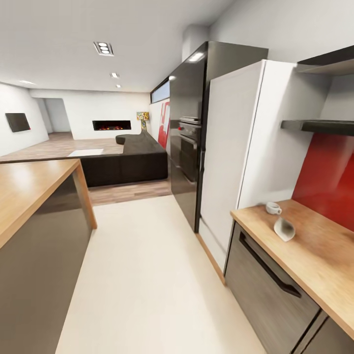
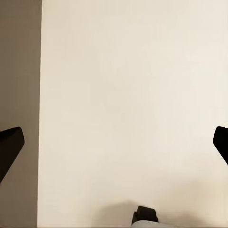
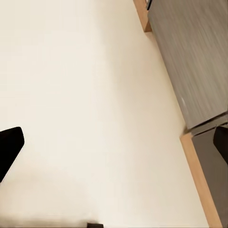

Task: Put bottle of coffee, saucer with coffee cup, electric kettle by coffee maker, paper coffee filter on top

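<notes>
On the kitchen countertop [image 1: 314,260] at the right of the head view stand a small white coffee cup [image 1: 273,208] and, just nearer, a pale paper coffee filter [image 1: 284,229]. The dark kitchen shelf [image 1: 319,126] hangs on the wall above them, over a red backsplash [image 1: 329,177]. The coffee maker, bottle of coffee, saucer and electric kettle are out of view. My left gripper [image 2: 114,145] is open over the cream floor. My right gripper [image 3: 114,142] is open too, above the floor beside a grey cabinet front [image 3: 190,57].
A white fridge [image 1: 236,147] and a black oven tower [image 1: 189,132] stand past the counter's end. A wood-topped island [image 1: 29,182] lines the left. The cream floor aisle [image 1: 147,275] runs between them towards a dark sofa [image 1: 128,160].
</notes>
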Tool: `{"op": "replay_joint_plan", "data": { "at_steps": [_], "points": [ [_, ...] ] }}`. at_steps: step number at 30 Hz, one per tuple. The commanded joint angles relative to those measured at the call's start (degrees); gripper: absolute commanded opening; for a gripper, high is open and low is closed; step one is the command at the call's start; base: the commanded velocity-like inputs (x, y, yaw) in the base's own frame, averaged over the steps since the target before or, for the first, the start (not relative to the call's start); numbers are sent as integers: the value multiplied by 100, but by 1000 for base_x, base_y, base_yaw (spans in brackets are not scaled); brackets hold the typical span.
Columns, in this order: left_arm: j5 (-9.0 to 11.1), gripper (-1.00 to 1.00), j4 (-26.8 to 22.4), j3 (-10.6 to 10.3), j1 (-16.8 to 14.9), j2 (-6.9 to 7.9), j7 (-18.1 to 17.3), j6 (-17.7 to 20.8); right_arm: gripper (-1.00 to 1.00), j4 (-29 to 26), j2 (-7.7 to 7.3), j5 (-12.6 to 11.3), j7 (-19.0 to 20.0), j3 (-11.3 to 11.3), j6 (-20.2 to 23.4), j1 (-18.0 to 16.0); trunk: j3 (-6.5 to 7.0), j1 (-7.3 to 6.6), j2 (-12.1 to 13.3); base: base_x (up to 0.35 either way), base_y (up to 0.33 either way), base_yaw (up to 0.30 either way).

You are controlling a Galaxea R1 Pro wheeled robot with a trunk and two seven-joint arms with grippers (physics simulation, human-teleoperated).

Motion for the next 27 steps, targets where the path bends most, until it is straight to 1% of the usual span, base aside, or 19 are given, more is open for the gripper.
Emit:
{"op": "replay_joint_plan", "data": {
  "at_steps": [1,17,27],
  "points": [
    [36,100,6,3,-2,0,-9,-17,100,3,0,55,-15,-2,-11,-2,-4,5,-4,333,92,0],
    [36,100,6,3,-6,0,-9,-17,100,3,0,54,-15,-2,-9,-2,-4,5,-4,333,94,-28],
    [36,100,6,3,-5,0,-9,-17,100,3,0,54,-8,-2,-4,-2,-4,5,-4,330,109,-243]
  ]
}}
